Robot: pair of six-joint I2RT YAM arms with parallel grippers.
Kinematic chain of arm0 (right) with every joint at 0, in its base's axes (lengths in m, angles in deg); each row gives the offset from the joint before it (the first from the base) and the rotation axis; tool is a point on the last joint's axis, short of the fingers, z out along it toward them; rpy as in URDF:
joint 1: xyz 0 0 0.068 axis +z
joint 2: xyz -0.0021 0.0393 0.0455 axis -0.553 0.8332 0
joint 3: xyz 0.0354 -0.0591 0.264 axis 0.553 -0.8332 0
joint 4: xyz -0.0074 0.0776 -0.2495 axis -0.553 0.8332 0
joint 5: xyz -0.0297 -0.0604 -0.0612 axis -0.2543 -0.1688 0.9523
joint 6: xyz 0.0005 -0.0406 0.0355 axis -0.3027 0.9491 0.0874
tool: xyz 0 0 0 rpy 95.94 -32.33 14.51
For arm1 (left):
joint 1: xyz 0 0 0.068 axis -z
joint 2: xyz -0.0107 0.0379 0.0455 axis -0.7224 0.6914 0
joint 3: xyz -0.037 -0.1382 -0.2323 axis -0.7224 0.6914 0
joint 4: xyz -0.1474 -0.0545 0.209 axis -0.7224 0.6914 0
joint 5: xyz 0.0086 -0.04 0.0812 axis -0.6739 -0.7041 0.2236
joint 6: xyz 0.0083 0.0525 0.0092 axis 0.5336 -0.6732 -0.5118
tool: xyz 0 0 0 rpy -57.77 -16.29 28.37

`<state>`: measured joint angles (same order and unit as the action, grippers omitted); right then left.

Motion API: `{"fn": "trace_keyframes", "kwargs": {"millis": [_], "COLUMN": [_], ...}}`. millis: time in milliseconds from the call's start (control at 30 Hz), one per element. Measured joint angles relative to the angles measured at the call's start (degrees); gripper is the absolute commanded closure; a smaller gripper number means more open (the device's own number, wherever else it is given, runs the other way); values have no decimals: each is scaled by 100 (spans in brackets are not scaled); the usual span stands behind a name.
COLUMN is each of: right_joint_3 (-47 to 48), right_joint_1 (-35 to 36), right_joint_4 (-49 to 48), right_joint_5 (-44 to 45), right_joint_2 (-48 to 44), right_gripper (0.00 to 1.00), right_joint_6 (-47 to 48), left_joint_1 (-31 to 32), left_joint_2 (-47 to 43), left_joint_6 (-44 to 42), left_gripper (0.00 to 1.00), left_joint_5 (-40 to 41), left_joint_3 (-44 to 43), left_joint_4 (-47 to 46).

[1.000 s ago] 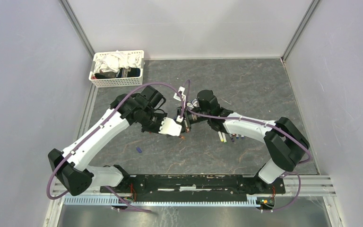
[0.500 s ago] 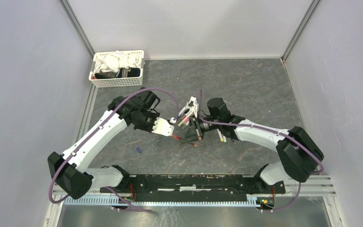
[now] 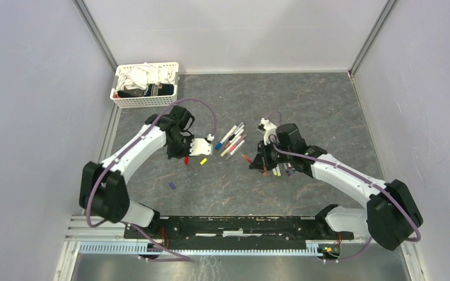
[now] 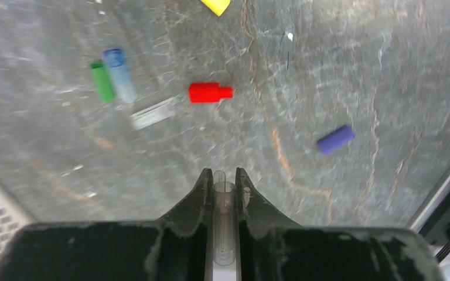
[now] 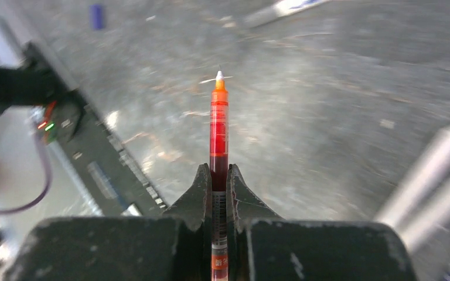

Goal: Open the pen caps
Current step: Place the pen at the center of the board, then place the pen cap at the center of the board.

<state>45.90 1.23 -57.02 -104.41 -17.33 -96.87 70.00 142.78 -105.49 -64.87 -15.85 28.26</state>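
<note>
The left fingers [image 4: 201, 196] grip a clear cap [image 4: 224, 202]. The right fingers [image 5: 198, 190] grip a red pen [image 5: 218, 126], tip exposed, above the counter [image 5: 340, 117].

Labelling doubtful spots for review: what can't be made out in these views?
Left wrist: yellow cap is cut off by the top edge.
Right wrist: pens at the right edge are blurred and cropped; colours unreadable.
Right wrist: red pen runs off the bottom edge inside the right gripper.
Top view: pens beside the right arm are too small to tell capped from uncapped.
</note>
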Motion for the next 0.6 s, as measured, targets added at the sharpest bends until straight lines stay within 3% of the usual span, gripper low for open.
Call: {"fn": "trace_keyframes", "kwargs": {"millis": [333, 600], "right_joint_3": [-258, -605], "right_joint_1": [-302, -376], "right_joint_4": [643, 564], "right_joint_5": [3418, 4341], "right_joint_2": [-831, -424], "right_gripper": [100, 100], "right_joint_6": [42, 26], "left_joint_1": [-437, -437], "left_joint_2": [931, 1106], "left_joint_6": [1086, 1781], "left_gripper": [81, 47], "left_joint_5": [-306, -444], "left_joint_3": [949, 914], "left_joint_4": [-1335, -1825]}}
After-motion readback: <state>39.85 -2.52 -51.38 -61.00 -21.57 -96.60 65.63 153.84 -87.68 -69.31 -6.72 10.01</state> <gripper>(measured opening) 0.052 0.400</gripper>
